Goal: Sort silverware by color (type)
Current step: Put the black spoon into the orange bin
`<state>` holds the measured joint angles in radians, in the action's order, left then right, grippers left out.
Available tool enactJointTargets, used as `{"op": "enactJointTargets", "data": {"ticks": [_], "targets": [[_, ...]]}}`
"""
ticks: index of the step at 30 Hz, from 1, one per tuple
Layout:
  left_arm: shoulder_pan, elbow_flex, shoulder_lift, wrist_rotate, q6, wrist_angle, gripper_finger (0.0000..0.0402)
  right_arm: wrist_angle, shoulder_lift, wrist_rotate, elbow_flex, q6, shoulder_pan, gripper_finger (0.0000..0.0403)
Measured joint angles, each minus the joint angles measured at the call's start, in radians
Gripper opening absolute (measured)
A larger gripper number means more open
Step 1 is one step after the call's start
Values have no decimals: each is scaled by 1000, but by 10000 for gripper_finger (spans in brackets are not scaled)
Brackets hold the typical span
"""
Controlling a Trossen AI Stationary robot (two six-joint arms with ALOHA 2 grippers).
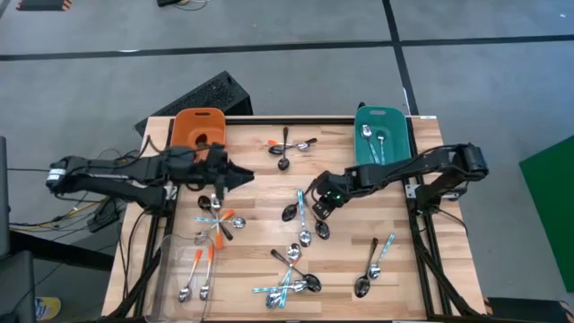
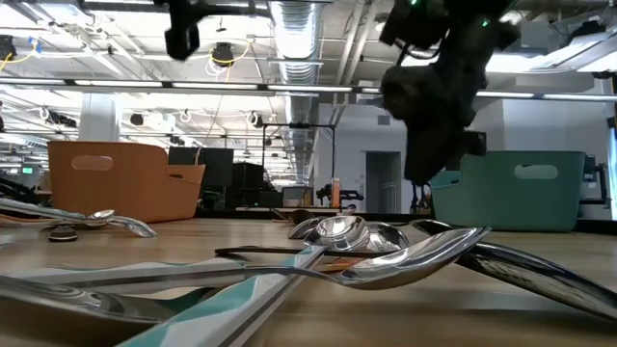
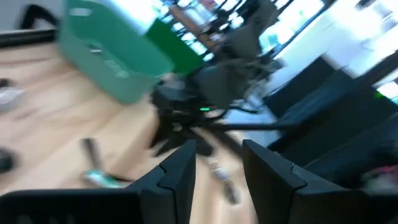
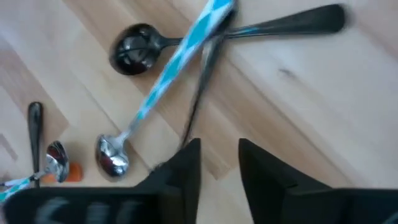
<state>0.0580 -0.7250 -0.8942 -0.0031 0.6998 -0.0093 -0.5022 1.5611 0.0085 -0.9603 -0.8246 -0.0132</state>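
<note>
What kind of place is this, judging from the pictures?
Probably a robotics lab in an open industrial hall: a wooden table strewn with spoons, exposed ceiling ducts overhead, and desks with monitors behind.

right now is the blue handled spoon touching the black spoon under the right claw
Touching. The right wrist view shows the blue-handled spoon lying across the black spoon, their handles crossing with no gap, just ahead of the right claw.

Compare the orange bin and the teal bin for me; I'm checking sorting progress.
The orange bin sits at the table's back left and shows a dark spoon inside; the teal bin sits back right and already holds blue-handled spoons. The orange bin is partly covered by the left arm; the teal bin is partly covered by the right arm. Both look alike in shape.
</note>
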Motion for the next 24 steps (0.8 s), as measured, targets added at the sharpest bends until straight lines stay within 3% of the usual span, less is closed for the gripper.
{"op": "enactJointTargets", "data": {"ticks": [7, 11, 19, 24], "targets": [[146, 0, -74, 128, -101, -117, 118, 106, 109, -39, -2, -42, -17, 215], [215, 1, -74, 155, -163, -159, 118, 120, 151, -76, -5, -66, -20, 224], [349, 0, -73, 212, -245, -219, 118, 111, 213, -128, -11, -87, -11, 170], [409, 0, -73, 204, -288, -290, 118, 69, 228, -146, -32, -95, 5, 76]]}}
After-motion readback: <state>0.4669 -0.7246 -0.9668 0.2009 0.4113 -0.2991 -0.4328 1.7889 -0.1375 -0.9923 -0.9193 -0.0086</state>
